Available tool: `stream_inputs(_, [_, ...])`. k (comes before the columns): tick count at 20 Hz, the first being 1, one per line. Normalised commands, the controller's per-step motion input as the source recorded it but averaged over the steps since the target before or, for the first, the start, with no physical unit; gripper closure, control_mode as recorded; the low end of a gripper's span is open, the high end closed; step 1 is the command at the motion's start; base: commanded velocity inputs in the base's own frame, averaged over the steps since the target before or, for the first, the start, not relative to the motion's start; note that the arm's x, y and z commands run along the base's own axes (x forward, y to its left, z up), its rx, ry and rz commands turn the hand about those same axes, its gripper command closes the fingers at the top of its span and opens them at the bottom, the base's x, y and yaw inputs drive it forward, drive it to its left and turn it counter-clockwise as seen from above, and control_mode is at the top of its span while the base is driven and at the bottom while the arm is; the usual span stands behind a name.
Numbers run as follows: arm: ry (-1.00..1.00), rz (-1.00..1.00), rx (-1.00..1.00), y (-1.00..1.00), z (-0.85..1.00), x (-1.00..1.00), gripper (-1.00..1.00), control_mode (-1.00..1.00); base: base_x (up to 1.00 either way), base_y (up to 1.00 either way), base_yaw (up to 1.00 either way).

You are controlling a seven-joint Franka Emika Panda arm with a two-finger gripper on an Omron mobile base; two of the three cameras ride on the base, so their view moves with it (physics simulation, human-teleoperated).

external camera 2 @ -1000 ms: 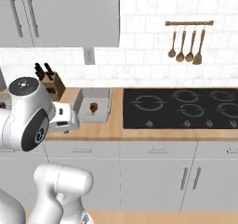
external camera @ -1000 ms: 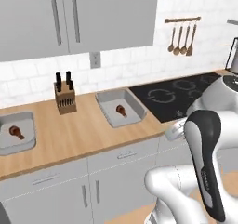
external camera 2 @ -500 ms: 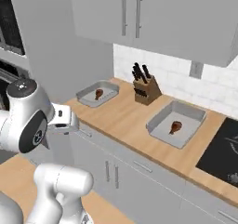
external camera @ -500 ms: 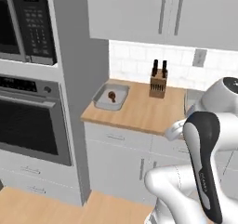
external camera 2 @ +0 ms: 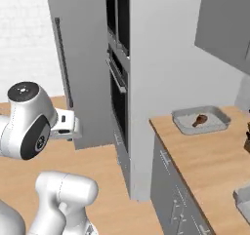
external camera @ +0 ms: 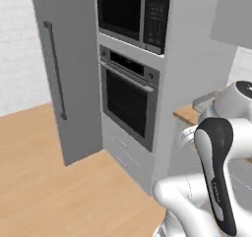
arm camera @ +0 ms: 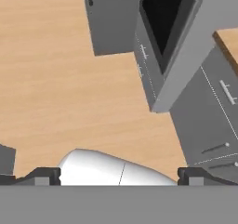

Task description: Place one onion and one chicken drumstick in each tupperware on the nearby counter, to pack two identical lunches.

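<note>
Claw [arm camera: 119,175] gapes empty over floor; second tupperware [external camera 2: 242,198] cut off

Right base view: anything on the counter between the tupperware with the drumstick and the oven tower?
Nothing. Bare counter runs from the tupperware, holding a chicken drumstick, to the tower wall.

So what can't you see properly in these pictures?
- Second tupperware: right base view, cut off by the picture edge, so its contents are hidden.
- Knife block: right base view, mostly cut off by the same edge.
- First tupperware: a drumstick lies inside; the near rim hides part of the floor.
- Tupperware in the left base view: the arm hides most of it.
</note>
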Motion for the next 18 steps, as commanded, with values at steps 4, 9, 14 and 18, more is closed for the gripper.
stream_inputs(4, [0.00,0.00,0.00,0.00,0.00,0.00,-1.00,1.00,0.00,0.28,0.96])
stream_inputs(9, [0.00,0.00,0.00,0.00,0.00,0.00,-1.00,1.00,0.09,0.23,0.87])
stream_inputs(14, [0.00,0.00,0.00,0.00,0.00,0.00,-1.00,1.00,0.90,0.27,0.55])
stream_inputs(18, [0.00,0.00,0.00,0.00,0.00,0.00,-1.00,1.00,1.00,0.08,0.10])
